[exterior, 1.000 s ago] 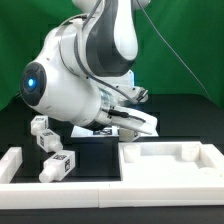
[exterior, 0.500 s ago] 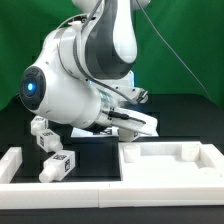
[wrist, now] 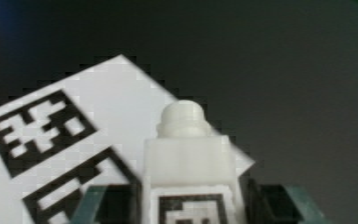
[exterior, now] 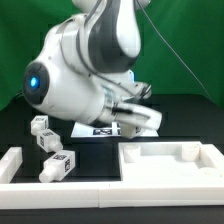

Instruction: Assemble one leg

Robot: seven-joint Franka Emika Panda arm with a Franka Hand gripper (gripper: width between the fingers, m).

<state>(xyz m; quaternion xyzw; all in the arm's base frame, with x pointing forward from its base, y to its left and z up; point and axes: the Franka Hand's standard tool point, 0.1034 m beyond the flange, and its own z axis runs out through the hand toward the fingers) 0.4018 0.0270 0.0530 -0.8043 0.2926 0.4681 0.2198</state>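
Holding leg (wrist: 190,150) | end effector (wrist: 186,200) clenched on it | chunky white peg, rounded tip, black-and-white tag

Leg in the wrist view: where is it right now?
In the wrist view, the leg is held in the gripper, with the marker board behind it.

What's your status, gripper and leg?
Gripper shut on the leg, rounded tip sticking out. Marker board beyond it in the wrist view. Other pegs sit apart, at the exterior view's left. Nothing seen blocking.
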